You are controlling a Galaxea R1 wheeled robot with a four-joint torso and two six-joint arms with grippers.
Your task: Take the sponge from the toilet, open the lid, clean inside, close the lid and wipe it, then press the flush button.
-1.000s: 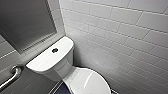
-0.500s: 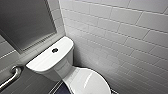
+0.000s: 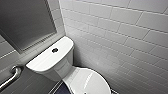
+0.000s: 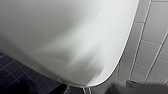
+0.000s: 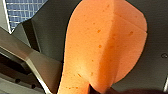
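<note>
My right gripper (image 5: 100,90) is clamped on the sponge (image 5: 105,42), lid (image 3: 87,82) looks shut on the toilet (image 3: 47,62), so I'd hold a firm squeeze and lay the sponge's broad face flat when wiping

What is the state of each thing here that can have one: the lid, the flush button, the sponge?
lid: shut, lying down flat.
flush button: untouched, nothing resting on it.
sponge: off the toilet, held by the right gripper.
</note>
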